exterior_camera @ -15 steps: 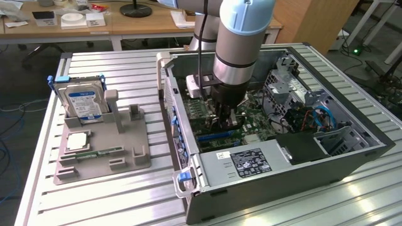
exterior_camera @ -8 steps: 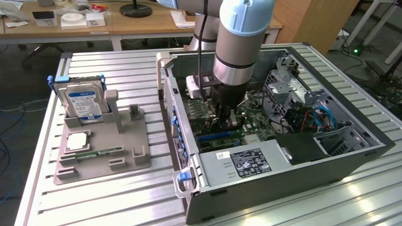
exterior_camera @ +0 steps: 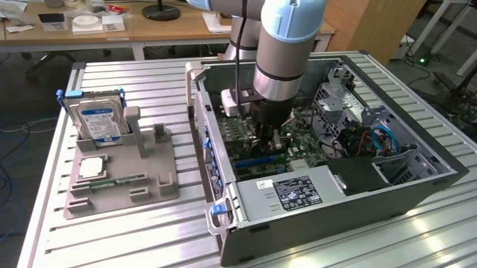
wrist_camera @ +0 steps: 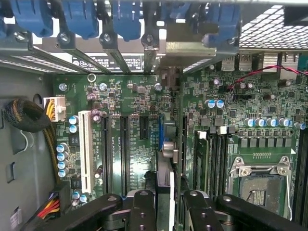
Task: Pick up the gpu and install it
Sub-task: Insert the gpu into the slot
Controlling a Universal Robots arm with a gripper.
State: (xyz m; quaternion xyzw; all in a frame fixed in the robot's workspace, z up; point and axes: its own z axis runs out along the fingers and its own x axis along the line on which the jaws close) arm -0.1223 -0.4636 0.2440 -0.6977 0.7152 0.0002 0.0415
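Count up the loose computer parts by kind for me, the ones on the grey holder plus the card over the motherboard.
hard drive: 1
processor chip: 1
memory stick: 1
gpu: 1
Total: 4

Bright, even light from above; the metal table [exterior_camera: 436, 231] shows pale glare on the exterior view's right, and the computer case [exterior_camera: 335, 226] holds soft shadows

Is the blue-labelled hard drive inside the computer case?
No, the hard drive stands upright in the grey holder on the table, outside the case on the exterior view's left.
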